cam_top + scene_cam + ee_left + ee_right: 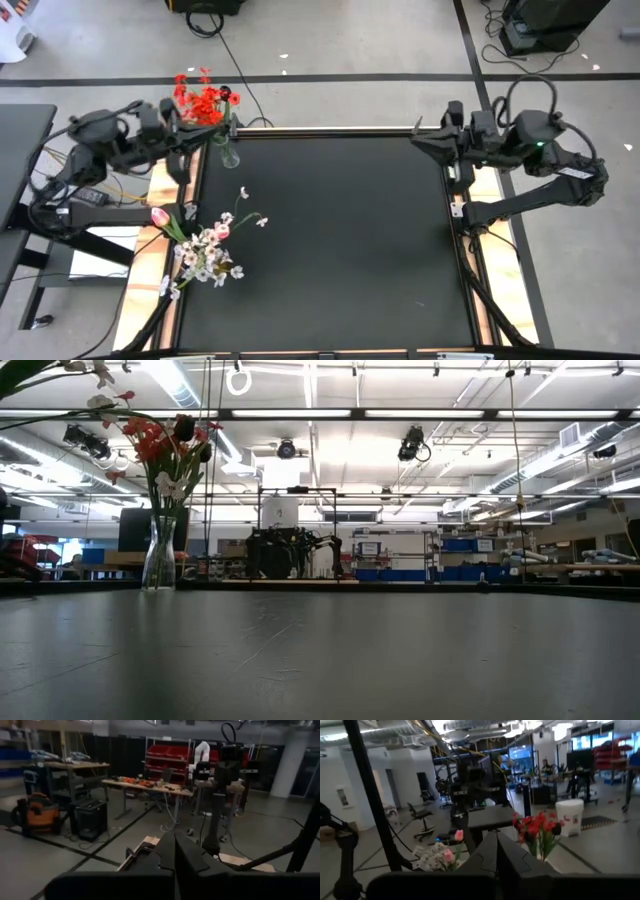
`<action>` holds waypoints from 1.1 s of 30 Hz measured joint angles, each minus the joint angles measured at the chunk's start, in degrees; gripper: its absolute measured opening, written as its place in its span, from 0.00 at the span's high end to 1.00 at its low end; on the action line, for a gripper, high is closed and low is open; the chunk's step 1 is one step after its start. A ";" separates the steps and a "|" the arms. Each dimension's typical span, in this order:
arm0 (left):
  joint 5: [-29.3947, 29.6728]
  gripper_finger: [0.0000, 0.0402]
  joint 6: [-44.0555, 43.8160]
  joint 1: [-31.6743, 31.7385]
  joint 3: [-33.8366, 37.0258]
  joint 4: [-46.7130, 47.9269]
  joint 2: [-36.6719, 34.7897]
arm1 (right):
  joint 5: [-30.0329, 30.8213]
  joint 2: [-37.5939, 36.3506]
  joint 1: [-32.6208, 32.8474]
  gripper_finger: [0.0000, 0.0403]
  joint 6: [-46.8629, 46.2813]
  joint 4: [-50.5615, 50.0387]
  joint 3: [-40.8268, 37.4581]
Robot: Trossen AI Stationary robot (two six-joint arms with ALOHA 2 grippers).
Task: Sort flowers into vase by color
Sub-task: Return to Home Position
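A clear glass vase (228, 152) (160, 555) stands at the table's far left and holds red flowers (205, 100) (165, 440) (537, 827). A bunch of white and pink flowers (205, 255) (440, 855) with a pink tulip (160, 216) (459, 836) is at the left edge; what it rests on does not show. My left gripper (208, 134) (175, 855) is shut and empty, held level just in front of the red flowers. My right gripper (418, 137) (496, 852) is shut and empty at the far right edge, pointing level across the table.
The black table top (340, 240) stretches between the two arms. White blossoms (100, 375) hang into the low view's top left corner. Cables and cases lie on the floor beyond the table's far edge (330, 128).
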State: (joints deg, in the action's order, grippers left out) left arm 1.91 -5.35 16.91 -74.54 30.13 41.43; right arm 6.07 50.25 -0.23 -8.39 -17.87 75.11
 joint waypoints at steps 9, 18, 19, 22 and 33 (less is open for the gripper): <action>2.70 1.00 0.73 0.09 12.57 -3.80 -10.47 | 1.44 -0.08 0.02 0.98 8.38 -10.49 0.01; 3.63 1.00 -0.56 0.09 22.53 -4.45 -19.26 | 7.80 1.82 0.00 0.98 6.85 -10.93 -0.04; 3.72 1.00 -0.65 0.07 23.56 -4.73 -20.29 | 7.76 1.69 0.00 0.98 7.26 -10.65 -0.04; 3.94 1.00 -0.94 0.07 26.41 -5.14 -22.75 | 7.72 1.11 0.00 0.97 8.38 -10.60 -0.04; 3.92 1.00 -3.17 0.00 38.34 -9.39 -27.02 | 5.76 -6.40 1.24 0.99 3.34 -5.32 -13.11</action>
State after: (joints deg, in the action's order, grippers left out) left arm 5.83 -8.51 16.91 -36.20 20.74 14.41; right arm 11.84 43.84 1.01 -5.05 -23.19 62.00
